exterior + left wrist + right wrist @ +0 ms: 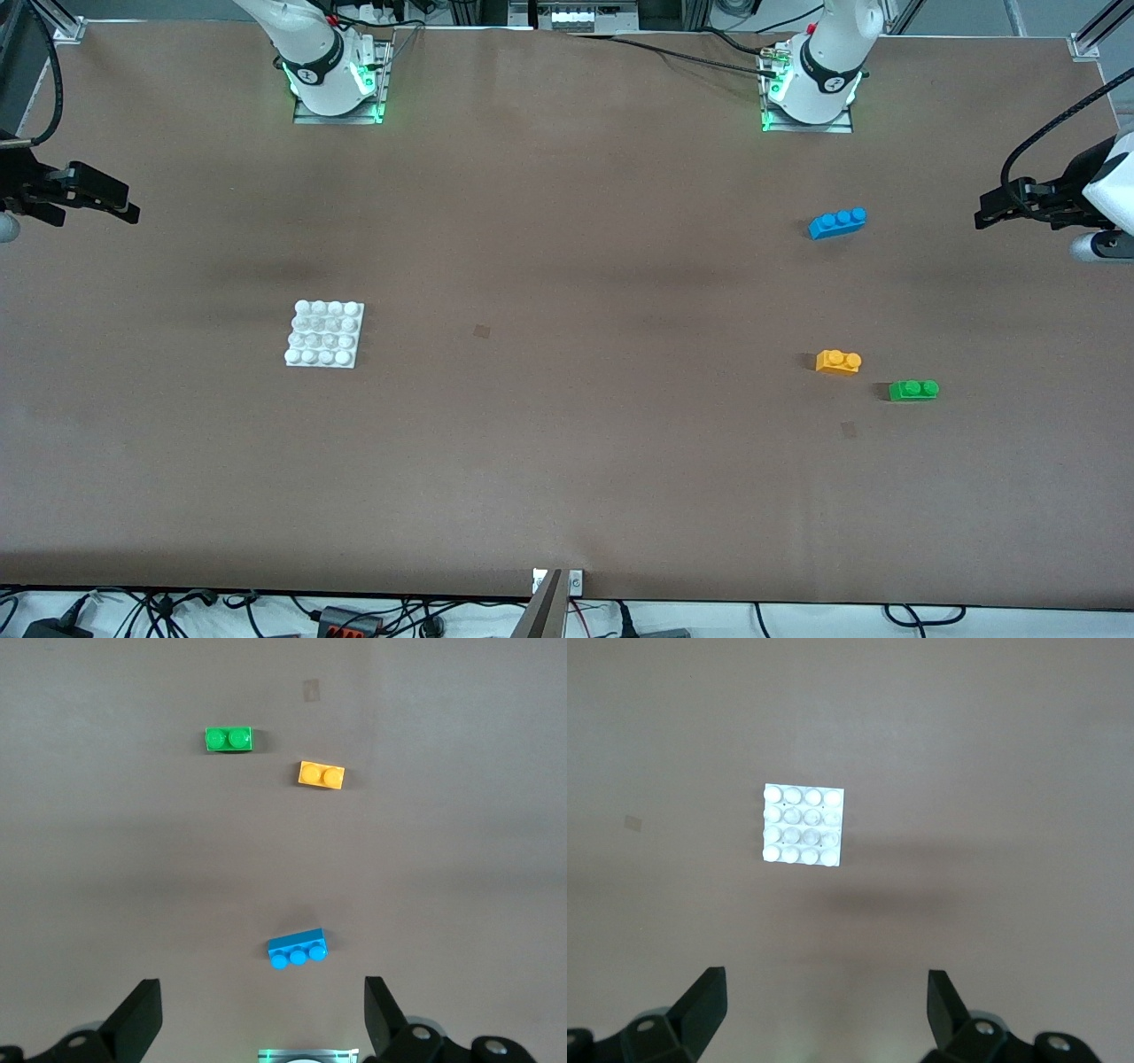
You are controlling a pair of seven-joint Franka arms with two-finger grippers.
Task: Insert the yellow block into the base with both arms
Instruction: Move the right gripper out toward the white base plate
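Nothing of the task is done yet, judging by how things are lying. The yellow block (838,361) is sitting flat on the tabletop (567,443) toward the left arm's end, studs up, with nothing touching it. The green brick (913,390) is lying just beside it, slightly nearer the front camera, and the blue brick (837,222) is resting farther from that camera, well apart from both. The base (324,334) is lying alone toward the right arm's end of the tabletop, well apart from the yellow block, and all its studs are showing bare.

Both arms are waiting at the edges of the scene. The left end effector (983,216) is hanging high over the left arm's end of the tabletop, its fingers (142,1014) standing wide and gripping nothing; its wrist camera is looking down on the three bricks. The right end effector (131,211) is hovering over the right arm's end, fingers (704,1001) likewise spread wide and empty, with the base showing below it in its wrist view.

Everything is still left to do: reaching down to the yellow block, closing on it without nudging the green brick, carrying it across to the base, and pressing it onto the studs. The right arm is probably going to be needed for steadying the base during that press.
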